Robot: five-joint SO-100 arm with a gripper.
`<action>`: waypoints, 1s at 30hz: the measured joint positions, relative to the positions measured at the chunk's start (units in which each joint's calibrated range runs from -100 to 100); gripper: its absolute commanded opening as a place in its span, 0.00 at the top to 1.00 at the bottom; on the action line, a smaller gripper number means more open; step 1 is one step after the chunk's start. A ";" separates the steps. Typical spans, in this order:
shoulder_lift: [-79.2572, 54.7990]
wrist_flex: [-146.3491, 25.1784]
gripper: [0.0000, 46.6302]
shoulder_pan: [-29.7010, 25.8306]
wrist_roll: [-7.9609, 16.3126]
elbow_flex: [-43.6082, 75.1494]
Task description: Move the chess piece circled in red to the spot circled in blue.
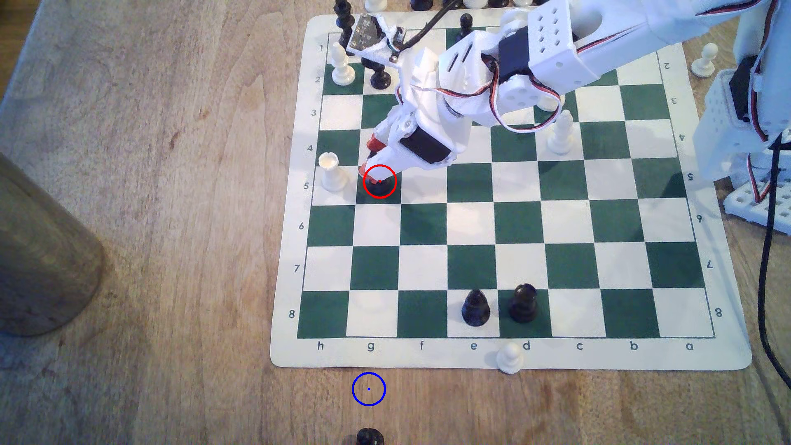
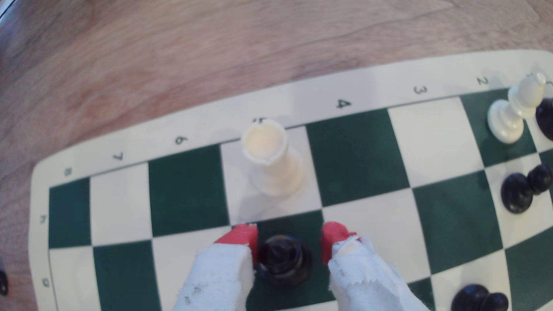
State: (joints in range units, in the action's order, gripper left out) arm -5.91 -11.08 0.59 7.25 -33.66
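Red-tipped tool (image 2: 288,242) straddles the black pawn (image 2: 282,263) on its green square, fingers parted and not yet gripping, low enough to clamp below its knob.

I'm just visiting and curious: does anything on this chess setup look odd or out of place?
Yes. A white pawn stands on the board's border, not on a square, by the d label. A black piece sits off the board on the wooden table. The gripper has frayed white wrapping.
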 measured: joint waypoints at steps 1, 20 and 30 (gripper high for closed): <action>0.00 0.00 0.89 0.00 0.00 0.00; 0.00 -0.08 0.63 -0.74 0.00 0.00; 0.00 -4.06 0.67 -0.74 0.00 0.00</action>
State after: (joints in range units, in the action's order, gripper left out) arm -5.91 -15.14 -0.15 7.25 -33.66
